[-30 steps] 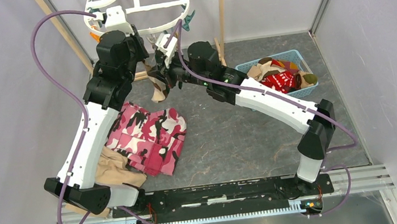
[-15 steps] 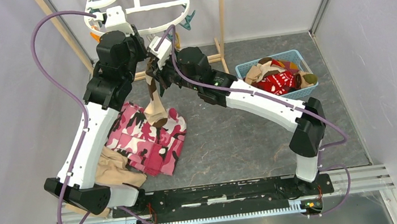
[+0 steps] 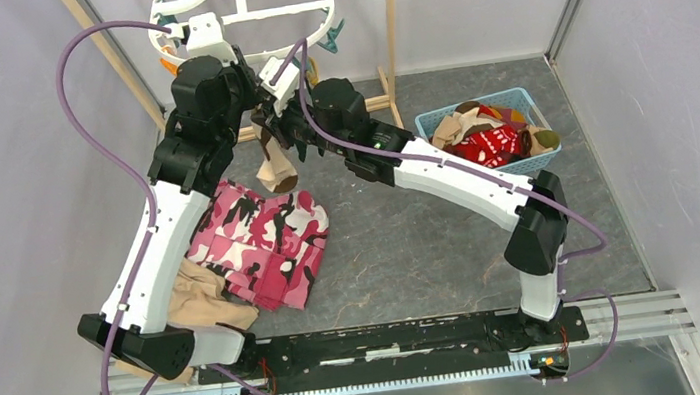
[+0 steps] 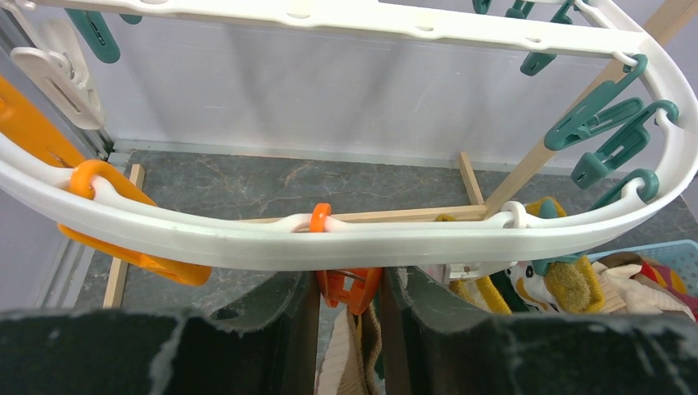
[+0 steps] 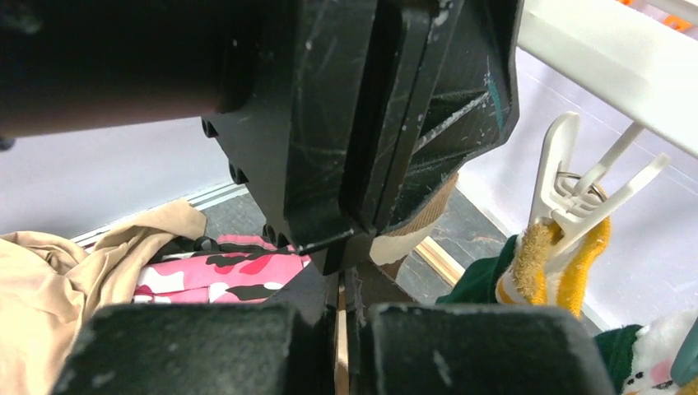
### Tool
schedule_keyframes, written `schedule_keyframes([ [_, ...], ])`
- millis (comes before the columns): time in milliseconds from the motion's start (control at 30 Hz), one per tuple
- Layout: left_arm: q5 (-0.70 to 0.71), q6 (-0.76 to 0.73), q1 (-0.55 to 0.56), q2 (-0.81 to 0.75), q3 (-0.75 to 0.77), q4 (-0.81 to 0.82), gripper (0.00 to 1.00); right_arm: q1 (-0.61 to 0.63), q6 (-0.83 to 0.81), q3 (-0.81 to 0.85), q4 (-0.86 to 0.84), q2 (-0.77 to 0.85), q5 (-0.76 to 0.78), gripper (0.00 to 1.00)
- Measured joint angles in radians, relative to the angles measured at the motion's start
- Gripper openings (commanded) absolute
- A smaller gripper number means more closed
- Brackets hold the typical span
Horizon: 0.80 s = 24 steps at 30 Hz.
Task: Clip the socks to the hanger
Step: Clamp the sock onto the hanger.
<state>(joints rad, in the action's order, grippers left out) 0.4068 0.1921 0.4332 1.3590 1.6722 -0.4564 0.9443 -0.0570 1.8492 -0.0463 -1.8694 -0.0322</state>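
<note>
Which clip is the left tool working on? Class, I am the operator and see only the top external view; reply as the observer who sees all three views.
Observer: An orange clip. In the left wrist view it sits between the fingers of the left tool, hanging from the rim of the hanger.
Operator: Is the sock at it?
Observer: Beige fabric of the sock shows just under that clip. I cannot tell whether the clip bites it.
Operator: Does the other arm have it?
Observer: Yes. The right wrist view shows the right tool shut on a thin fold of it.
</note>
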Motion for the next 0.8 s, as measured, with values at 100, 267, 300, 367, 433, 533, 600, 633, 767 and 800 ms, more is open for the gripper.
schedule_keyframes([
  [100,-0.002,0.0,0.0,-0.001,-0.001,0.002,0.02,0.0,-0.012,0.0,-0.009,-0.005,0.002,0.0],
  [267,-0.015,0.002,0.0,-0.006,-0.003,0.002,0.02,0.0,-0.036,-0.01,-0.021,-0.011,0.003,0.0],
  [300,-0.016,0.002,0.0,-0.007,-0.003,0.002,0.02,0.0,-0.04,-0.013,-0.024,-0.011,0.003,0.0],
  [367,-0.017,0.002,0.0,-0.009,-0.004,0.002,0.02,0.0,-0.049,-0.015,-0.026,-0.012,0.003,0.0],
  [433,-0.018,0.002,0.0,-0.01,-0.004,0.003,0.02,0.0,-0.057,-0.015,-0.031,-0.013,0.003,0.0],
  [533,-0.021,0.003,0.0,-0.011,-0.004,0.002,0.02,0.0,-0.069,-0.015,-0.048,-0.013,0.001,0.0],
  [600,-0.024,0.005,0.0,-0.011,-0.004,0.003,0.02,0.0,-0.076,-0.015,-0.059,-0.013,-0.005,0.0],
  [633,-0.024,0.006,0.0,-0.011,-0.005,0.003,0.02,0.0,-0.079,-0.015,-0.063,-0.013,-0.01,0.0],
  [767,-0.025,0.013,0.0,-0.011,-0.006,0.003,0.02,0.0,-0.088,-0.015,-0.074,-0.013,-0.021,0.0],
  [800,-0.025,0.017,0.0,-0.011,-0.006,0.003,0.02,0.0,-0.09,-0.015,-0.074,-0.013,-0.023,0.0],
])
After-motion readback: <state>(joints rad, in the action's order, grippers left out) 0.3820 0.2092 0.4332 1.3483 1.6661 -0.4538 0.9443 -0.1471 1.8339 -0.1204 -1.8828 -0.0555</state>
